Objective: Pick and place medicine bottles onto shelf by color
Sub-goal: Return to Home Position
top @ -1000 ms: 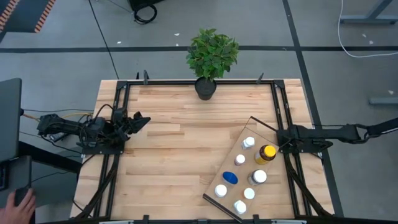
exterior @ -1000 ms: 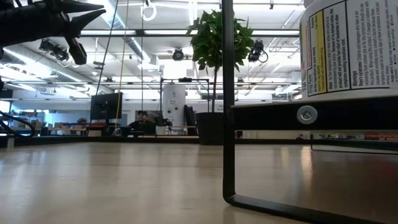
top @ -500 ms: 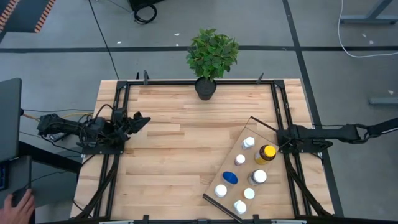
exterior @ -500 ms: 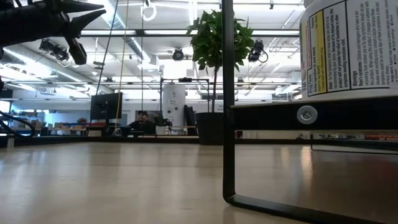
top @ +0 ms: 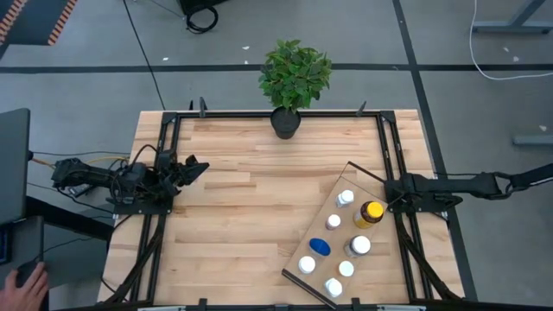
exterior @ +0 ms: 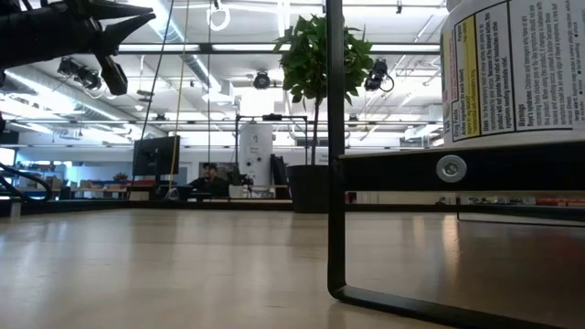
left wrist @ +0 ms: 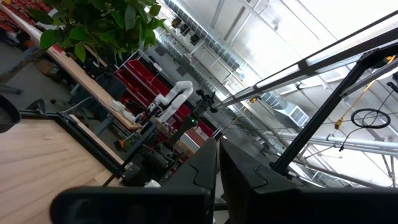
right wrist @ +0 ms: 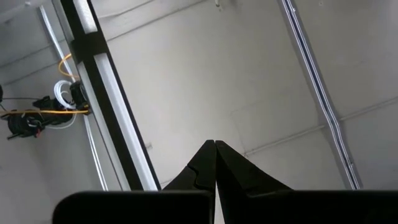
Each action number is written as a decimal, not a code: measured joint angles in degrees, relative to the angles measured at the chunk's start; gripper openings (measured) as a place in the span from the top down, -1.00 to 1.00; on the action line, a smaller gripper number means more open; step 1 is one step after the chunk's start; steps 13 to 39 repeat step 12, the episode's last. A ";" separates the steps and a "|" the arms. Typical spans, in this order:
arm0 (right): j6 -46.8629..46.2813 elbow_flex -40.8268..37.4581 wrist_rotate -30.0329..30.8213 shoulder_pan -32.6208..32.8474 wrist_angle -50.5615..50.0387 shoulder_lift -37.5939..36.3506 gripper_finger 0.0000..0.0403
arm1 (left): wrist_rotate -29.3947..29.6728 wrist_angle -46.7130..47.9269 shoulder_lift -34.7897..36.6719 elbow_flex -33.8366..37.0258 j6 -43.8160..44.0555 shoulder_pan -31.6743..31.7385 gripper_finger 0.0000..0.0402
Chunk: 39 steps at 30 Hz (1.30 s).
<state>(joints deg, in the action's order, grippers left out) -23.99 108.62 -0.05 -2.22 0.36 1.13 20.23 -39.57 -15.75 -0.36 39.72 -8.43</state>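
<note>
The shelf point(top: 339, 226) is a light-wood board with dark trim, lying slantwise on the table's near right part. Several small bottles stand on it. Most have white caps point(top: 346, 198), one has a blue cap point(top: 320, 247), and a larger amber one has a yellow cap point(top: 370, 212). The low view shows the shelf's dark frame point(exterior: 335, 183) and one labelled white bottle point(exterior: 512, 64) on top. My left gripper point(top: 197, 167) point(left wrist: 217, 149) is shut and held above the table's left edge. My right gripper point(top: 390, 188) point(right wrist: 215, 146) is shut and raised high above the table, pointing upward.
A potted green plant point(top: 294, 78) stands at the middle of the table's far edge. The bare plank tabletop point(top: 251, 216) lies between the left arm and the shelf. A black frame point(top: 259, 113) runs along the table's edges. A person's hand point(top: 26, 281) shows off the table at the near left.
</note>
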 joint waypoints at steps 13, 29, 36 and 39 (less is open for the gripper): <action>0.00 0.00 0.00 -0.01 -0.02 0.00 0.95 | -0.02 0.00 0.00 0.00 0.00 0.00 0.84; 0.00 0.00 0.00 -0.01 -0.02 0.00 0.95 | -0.02 0.00 0.00 0.00 0.00 0.00 0.84; 0.00 0.00 0.00 -0.01 -0.02 0.00 0.95 | -0.02 0.00 0.00 0.00 0.00 0.00 0.84; 0.00 0.00 0.00 -0.01 -0.02 0.00 0.95 | -0.02 0.00 0.00 0.00 0.00 0.00 0.84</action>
